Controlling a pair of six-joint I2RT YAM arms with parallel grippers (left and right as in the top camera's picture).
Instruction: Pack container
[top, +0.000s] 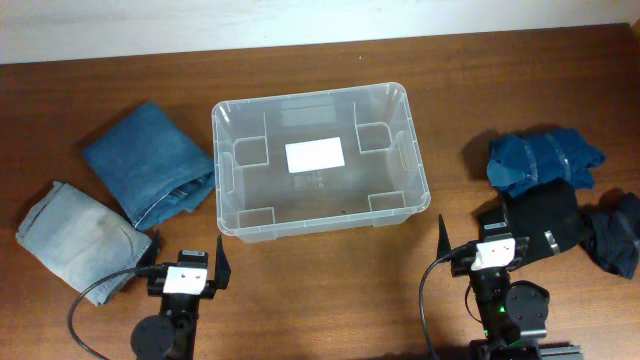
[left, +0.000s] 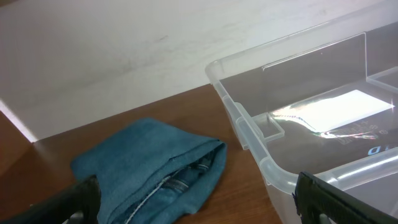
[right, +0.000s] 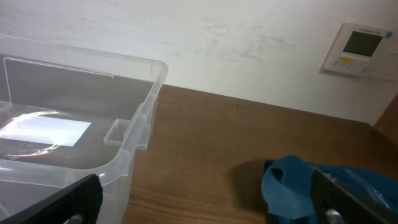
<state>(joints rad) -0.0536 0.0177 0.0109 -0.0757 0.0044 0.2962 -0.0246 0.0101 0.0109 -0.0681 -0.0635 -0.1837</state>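
Clear rounded plastic container (top: 310, 195) mid-frame, folded denim (top: 150, 160) at left, my left gripper (top: 187, 252) and right gripper (top: 474, 238) splayed, empty.

A folded pair of blue jeans (top: 148, 162) lies on the brown wooden counter (top: 330, 290) at nine o'clock in the overhead view. Just beside its lower corner, at eight o'clock, lies a folded pale grey-blue garment (top: 75, 235). At three o'clock sits a crumpled blue cloth (top: 545, 160). A black garment (top: 548, 218) touches its near side, and a dark navy piece (top: 618, 240) lies at four o'clock. In the right wrist view, a white control panel (right: 360, 50) with a small screen hangs on the pale wall (right: 249, 37) at one o'clock.
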